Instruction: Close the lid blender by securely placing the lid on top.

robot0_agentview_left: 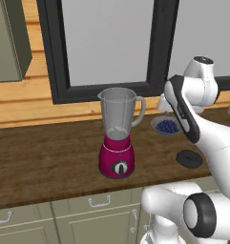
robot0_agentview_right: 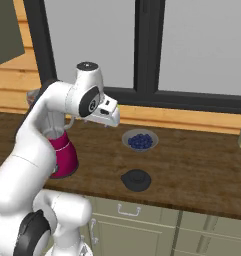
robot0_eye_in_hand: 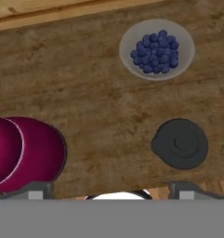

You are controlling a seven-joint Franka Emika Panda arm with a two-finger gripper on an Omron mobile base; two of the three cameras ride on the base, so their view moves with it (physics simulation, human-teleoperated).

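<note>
Lid (robot0_eye_in_hand: 180, 143): flat on counter (robot0_eye_in_hand: 95, 102), right of blender (robot0_agentview_left: 118, 133), near side of blueberry bowl (robot0_eye_in_hand: 157, 49). Gripper (robot0_eye_in_hand: 111, 188): high above, empty, fingers spread apart.

Arm raised, elbow bent, wrist angled downward. Gripper (robot0_eye_in_hand: 111, 187) held high, clear of surface below; fingertips (robot0_eye_in_hand: 35, 189) spread wide apart, nothing between them.

Dark-framed window (robot0_agentview_left: 111, 47) above wooden counter (robot0_agentview_left: 49, 152); wood-plank wall (robot0_agentview_left: 21, 102); olive cabinet drawers (robot0_agentview_left: 92, 202) below.
</note>
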